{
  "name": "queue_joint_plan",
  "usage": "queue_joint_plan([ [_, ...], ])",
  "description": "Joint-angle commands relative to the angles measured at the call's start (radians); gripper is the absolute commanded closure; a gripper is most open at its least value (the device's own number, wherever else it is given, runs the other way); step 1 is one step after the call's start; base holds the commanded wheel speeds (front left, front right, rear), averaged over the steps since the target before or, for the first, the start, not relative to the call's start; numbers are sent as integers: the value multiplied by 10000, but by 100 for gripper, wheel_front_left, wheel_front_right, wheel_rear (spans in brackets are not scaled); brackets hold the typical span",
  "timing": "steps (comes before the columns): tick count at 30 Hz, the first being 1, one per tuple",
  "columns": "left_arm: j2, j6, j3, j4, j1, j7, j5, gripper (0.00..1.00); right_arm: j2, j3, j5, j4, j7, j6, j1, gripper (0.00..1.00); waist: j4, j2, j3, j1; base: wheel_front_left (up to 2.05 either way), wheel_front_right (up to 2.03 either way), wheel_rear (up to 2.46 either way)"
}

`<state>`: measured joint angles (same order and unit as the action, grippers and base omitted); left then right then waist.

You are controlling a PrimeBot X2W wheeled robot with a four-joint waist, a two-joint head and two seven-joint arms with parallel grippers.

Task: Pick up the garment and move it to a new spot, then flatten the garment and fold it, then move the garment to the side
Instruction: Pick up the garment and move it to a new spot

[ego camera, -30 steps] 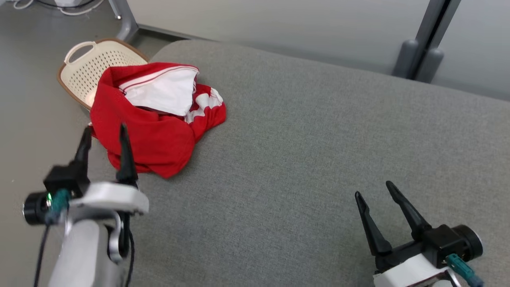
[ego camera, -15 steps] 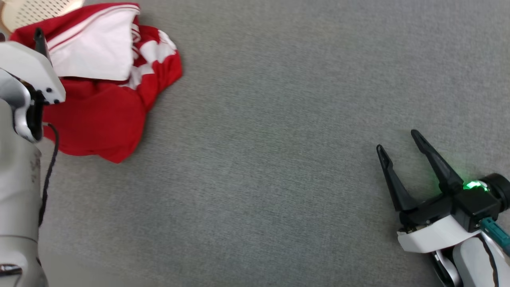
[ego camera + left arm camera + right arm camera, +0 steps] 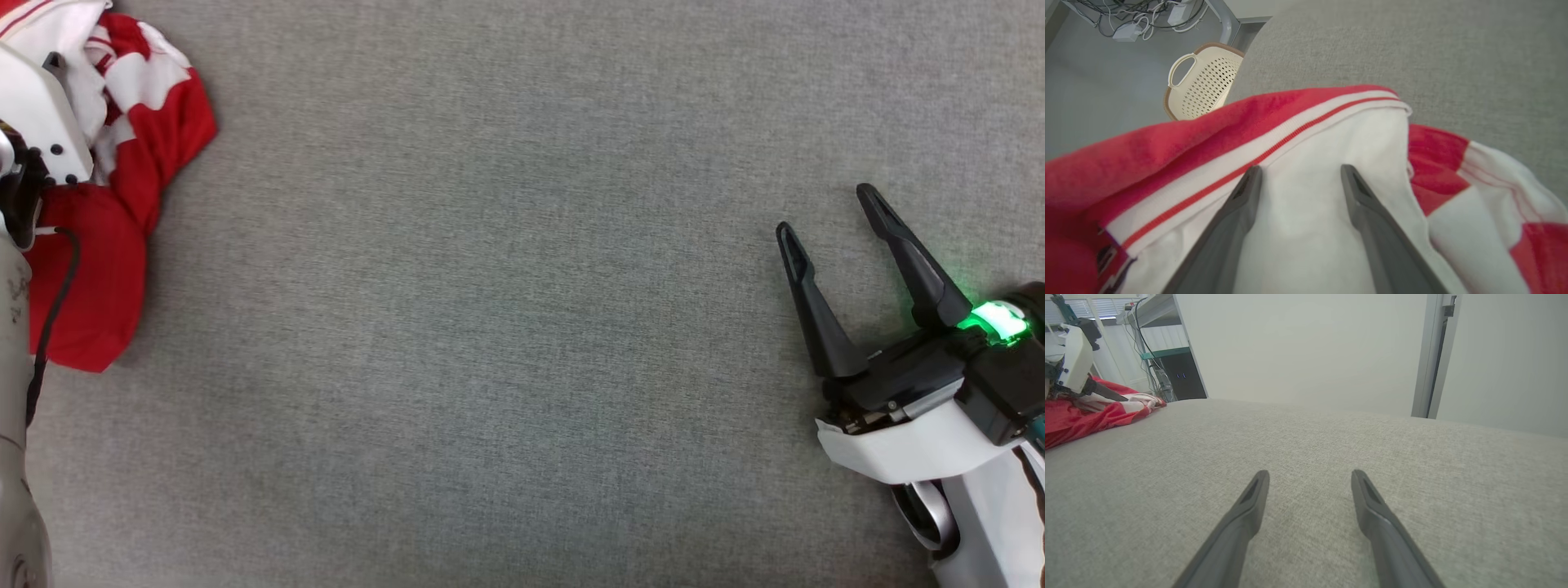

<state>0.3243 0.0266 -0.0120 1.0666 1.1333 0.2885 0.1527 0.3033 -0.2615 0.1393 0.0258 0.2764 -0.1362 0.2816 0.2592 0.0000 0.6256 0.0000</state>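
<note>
Here: left claw spread over edge-side garment; right claw spread above bare surface.

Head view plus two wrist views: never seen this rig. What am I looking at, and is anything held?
Two-armed wheeled robot. The head view looks down from its head at a grey padded surface. Each wrist view looks along one gripper's two dark fingers. A crumpled red and white garment lies near the surface's left edge, a cream basket beyond it. The left gripper is open, fingers spread over the garment's white part, not closed on it. The right gripper is open above bare surface. Nothing is held.
</note>
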Motion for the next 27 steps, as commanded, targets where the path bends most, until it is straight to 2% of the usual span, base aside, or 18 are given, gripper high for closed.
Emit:
queue_joint_plan([
  [1,-16,40,14,250,97,33,85,0,353,417,107,1015,-221,104,-259,0,-210,0,265,0,0,0,0],
  [4,-161,218,2,798,70,243,241,0,341,508,90,1030,-228,106,-133,0,-275,0,455,0,0,0,0],
  [5,-209,277,25,905,17,229,323,53,333,528,88,1037,-229,106,-105,0,-274,0,486,0,0,0,0],
  [6,-232,345,44,951,12,78,372,100,328,555,83,1053,-231,106,-85,0,-269,0,512,0,0,0,0],
  [8,-235,386,48,968,9,-90,409,100,317,566,72,1072,-235,106,-67,0,-262,0,524,0,0,0,0],
  [13,-129,628,215,795,19,-1572,698,100,188,528,49,1160,-237,108,-26,0,-189,0,323,0,0,0,0],
  [20,152,956,467,398,176,-3569,1310,100,-337,227,120,1019,-188,89,-224,0,-155,0,-847,0,0,0,0],
  [24,275,1029,503,103,121,-3911,1851,100,-751,44,178,1087,-138,63,-373,0,-230,0,-1813,0,0,0,0],
  [27,199,1044,115,-606,-38,-3649,2544,100,-1032,21,214,1168,-118,63,-520,0,-334,0,-2547,0,0,0,0],
])
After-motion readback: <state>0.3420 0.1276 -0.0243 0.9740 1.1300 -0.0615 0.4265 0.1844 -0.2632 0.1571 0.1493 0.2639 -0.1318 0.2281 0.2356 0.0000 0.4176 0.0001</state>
